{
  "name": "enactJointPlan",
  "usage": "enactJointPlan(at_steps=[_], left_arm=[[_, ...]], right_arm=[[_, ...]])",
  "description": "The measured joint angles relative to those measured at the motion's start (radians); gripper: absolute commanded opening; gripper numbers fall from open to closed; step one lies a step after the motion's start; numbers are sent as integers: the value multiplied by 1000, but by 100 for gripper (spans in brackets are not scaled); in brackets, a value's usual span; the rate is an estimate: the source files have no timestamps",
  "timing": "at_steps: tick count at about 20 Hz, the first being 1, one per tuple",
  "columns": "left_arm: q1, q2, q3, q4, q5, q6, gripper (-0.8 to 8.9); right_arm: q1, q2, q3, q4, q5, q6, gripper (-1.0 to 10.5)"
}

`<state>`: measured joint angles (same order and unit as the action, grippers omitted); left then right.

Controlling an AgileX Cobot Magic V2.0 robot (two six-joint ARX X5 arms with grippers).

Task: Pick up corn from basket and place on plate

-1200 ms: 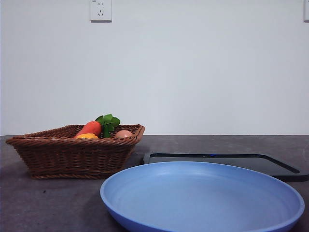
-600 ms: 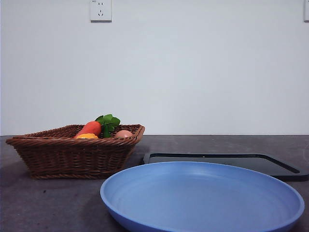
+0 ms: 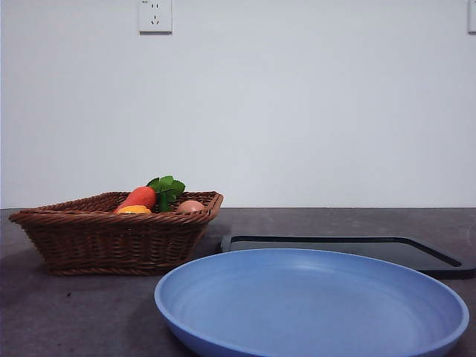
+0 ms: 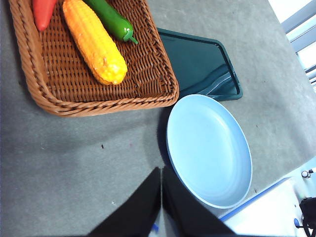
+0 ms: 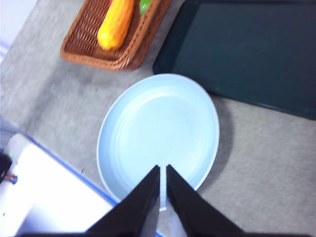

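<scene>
We judge that the task has not yet begun in earnest: the corn (image 4: 95,42) lies in the basket (image 4: 54,101), and the plate (image 3: 312,305) is bare. In the front view the basket stands on the left of the worktop (image 3: 82,312), farther off than the plate, which sits nearest and to the right, with a black tray (image 3: 416,256) beyond it. No arm shows in that view, so both are outside its frame. The left pincer (image 4: 161,175) hovers over bare worktop between basket and plate, its jaws drawn almost together with only a thin slit between them, holding nothing and touching nothing. The right pincer (image 5: 163,173) hangs above the near rim of the plate, jaws likewise nearly closed and empty. Beside the corn lie a carrot (image 3: 139,197), a green pepper (image 4: 111,19) and a small pinkish egg (image 3: 190,206). The next move, as we read it, calls for one pincer to spread its jaws, come down over the basket and close across the corn's middle, clear of the pepper just beside it.
</scene>
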<state>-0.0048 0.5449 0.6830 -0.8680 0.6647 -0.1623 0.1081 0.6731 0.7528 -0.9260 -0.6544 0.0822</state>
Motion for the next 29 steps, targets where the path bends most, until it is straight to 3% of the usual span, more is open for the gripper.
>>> enactJointPlan(at_steps=[2,5,15,21,29], left_arm=[[0,0,0,0,0,3,137],[0,0,0,0,0,5,354],[0,20,0,16,0,6,365],[0,20,0,20,0,6,365],[0,20,0,20,0,6,365]], right_arm=[[11,16,0,0,0,0,51],[11,23,0,0,1,0,264],[52,239,0,69,8,23,282],[148,504,0,208,125,36,276],[221,767,0,345,157,39,219]])
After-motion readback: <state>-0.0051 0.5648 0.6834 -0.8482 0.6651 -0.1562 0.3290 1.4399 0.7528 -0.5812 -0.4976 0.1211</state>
